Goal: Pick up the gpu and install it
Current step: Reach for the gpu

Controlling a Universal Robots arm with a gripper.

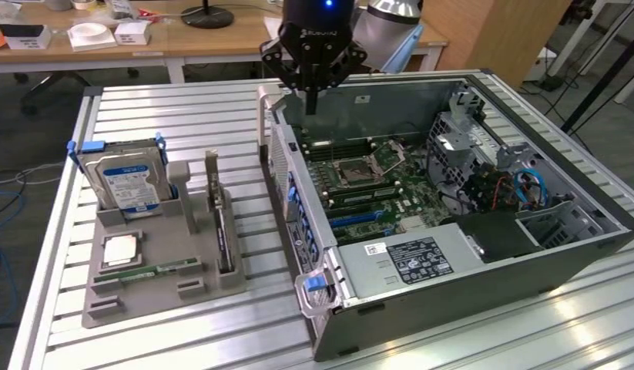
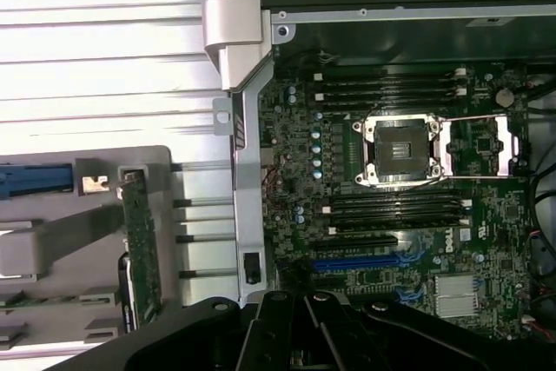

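Observation:
The gpu (image 1: 217,220) stands on its long edge in a slot of the grey holder tray (image 1: 142,304), on the exterior view's left of the open computer case (image 1: 451,262). Its silvery bracket end points toward the back. From the wrist view the gpu (image 2: 141,245) appears as a thin green edge. My gripper (image 1: 310,99) hangs above the case's back left corner, well away from the gpu. Its fingers are shut and hold nothing. The gripper (image 2: 306,306) sits high above the case.
A hard drive (image 1: 132,181) with a blue-white label stands at the tray's back left. A processor chip (image 1: 119,250) and a green memory stick (image 1: 152,270) lie in front of it. The case wall (image 1: 291,193) stands between tray and motherboard (image 1: 368,185). Desks stand behind.

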